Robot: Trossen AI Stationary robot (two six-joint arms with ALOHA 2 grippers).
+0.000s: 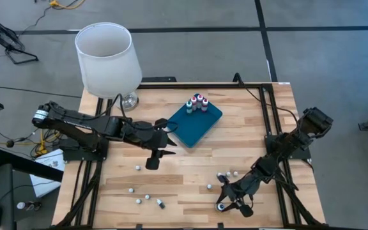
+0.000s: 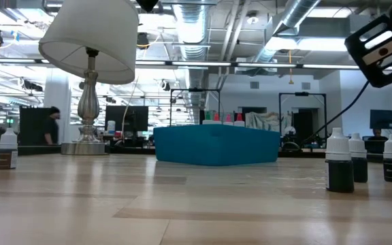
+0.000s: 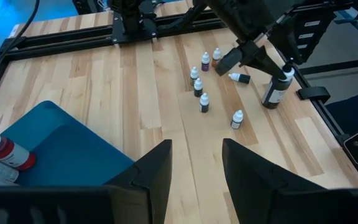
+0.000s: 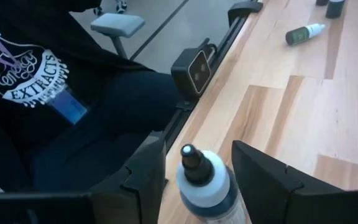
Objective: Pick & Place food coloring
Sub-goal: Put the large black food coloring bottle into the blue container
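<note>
The food coloring is a set of tiny bottles. A few with red and green tops [image 1: 198, 102] stand on the far corner of the teal tray [image 1: 200, 126]. Several others lie or stand loose on the wood [image 1: 147, 197] [image 3: 199, 87]. My right gripper [image 4: 197, 144] is low at the table's near edge [image 1: 225, 203] and open. Its fingers flank an upright, dark-capped bottle [image 4: 207, 186]. My left gripper [image 3: 194, 149] hangs open and empty above the table, beside the tray's near-left edge [image 1: 171, 137]. My right gripper comes slanting down from the table's right, one finger [image 4: 143, 171] on each side of the bottle's white shoulder [image 4: 211, 190]. Bare wood shows between that finger and the bottle. Whether the other finger [image 4: 263, 177] touches the bottle, I cannot tell.
A white-shaded lamp [image 1: 107, 56] stands at the far left corner. A black frame rail [image 4: 197, 68] runs along the near edge, and a person in dark clothes with a badge [image 4: 55, 99] sits just beyond it. One bottle [image 4: 303, 34] lies on its side close by.
</note>
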